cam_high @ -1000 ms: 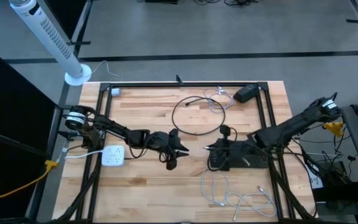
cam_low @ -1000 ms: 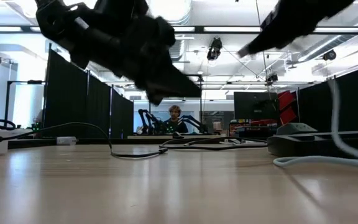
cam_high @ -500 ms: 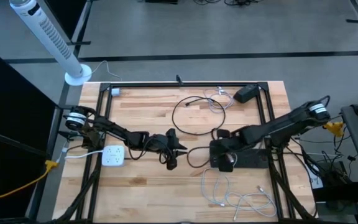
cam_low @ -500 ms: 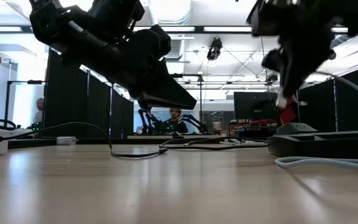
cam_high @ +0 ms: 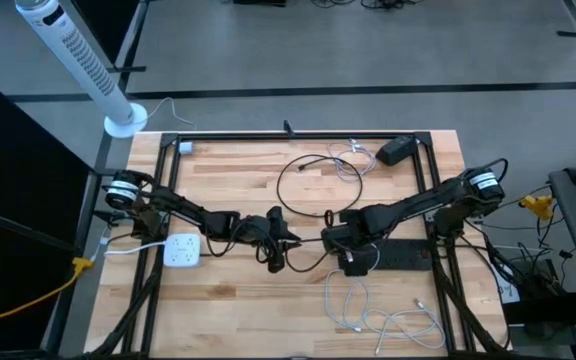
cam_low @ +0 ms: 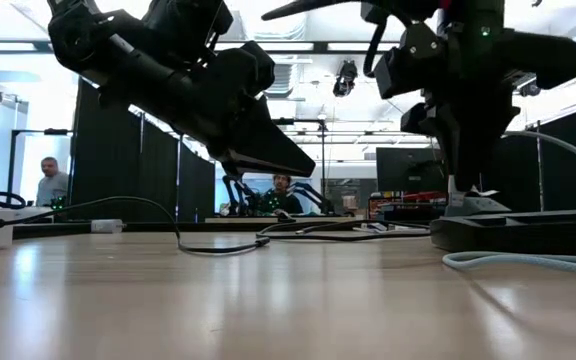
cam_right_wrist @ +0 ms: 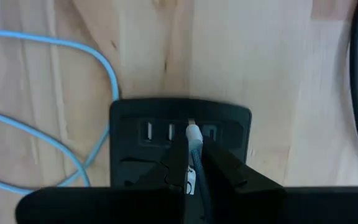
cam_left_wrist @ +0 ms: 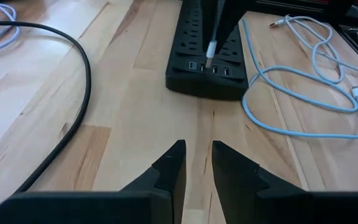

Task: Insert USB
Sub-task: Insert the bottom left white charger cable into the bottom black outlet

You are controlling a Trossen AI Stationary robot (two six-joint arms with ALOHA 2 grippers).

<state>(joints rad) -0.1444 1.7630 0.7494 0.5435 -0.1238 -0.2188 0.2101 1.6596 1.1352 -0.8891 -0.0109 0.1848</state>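
A black power strip (cam_high: 400, 257) lies flat near the table's right edge, with a row of USB ports (cam_right_wrist: 157, 132) on its left end. My right gripper (cam_right_wrist: 192, 142) hangs over that end (cam_high: 353, 252), shut on a white USB plug (cam_right_wrist: 192, 132). The plug's tip stands at the port row (cam_left_wrist: 208, 61); whether it has entered a port, I cannot tell. Its pale blue cable (cam_high: 333, 292) trails over the wood toward the near edge. My left gripper (cam_left_wrist: 196, 152) hovers at mid-table (cam_high: 280, 248), a short way left of the strip, open by a narrow gap and touching nothing. My right gripper pinches the white USB plug (cam_left_wrist: 210, 50) between its two fingers, just behind the metal tip. The fingers (cam_right_wrist: 219, 155) come from above, pointing down, and lie along the plug. The plug stands upright with its tip at the strip's USB ports, and its cable runs back between the fingers.
A black cable loop (cam_high: 313, 185) and a black adapter (cam_high: 398, 150) lie toward the far edge. A white outlet block (cam_high: 181, 250) sits at the left, and loose white cables (cam_high: 393, 322) at the near right. People (cam_low: 53, 185) stand in the room behind.
My right gripper has moved down over the power strip's left end. It has tipped to point straight down and carried the plug down to the USB ports. The cable has been drawn along with it. My left arm has kept still.
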